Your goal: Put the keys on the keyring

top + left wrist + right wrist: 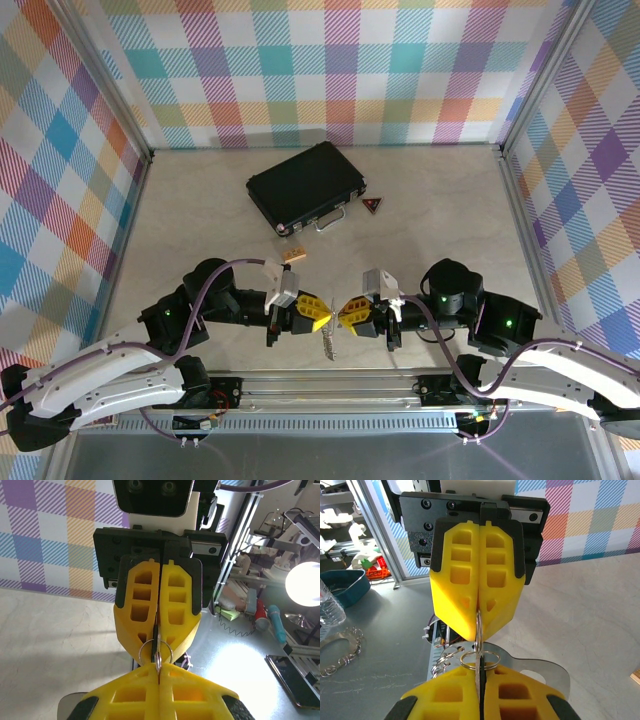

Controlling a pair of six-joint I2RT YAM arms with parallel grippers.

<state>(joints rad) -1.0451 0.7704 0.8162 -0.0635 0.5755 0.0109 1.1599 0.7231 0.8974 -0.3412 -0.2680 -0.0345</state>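
Note:
My two grippers meet tip to tip high above the table's near edge. The left gripper [322,318] [158,669] is shut on a thin silver ring of the keys, seen edge-on. The right gripper [346,316] [480,669] is shut on the dark keyring [482,680], a narrow dark strip [155,636] between its fingers. A small silver split ring [155,652] [480,659] lies flat around the spot where the tips meet. The keys [328,343] hang below the grippers as a jagged silver fringe. A flat silver piece [540,667] and small rings [442,660] show under the right fingers.
A black case [305,185] lies at the middle back of the table. In front of it is a small tan block [293,256], and by its right end a small red triangle [373,205]. Plaid walls close off the left, back and right sides.

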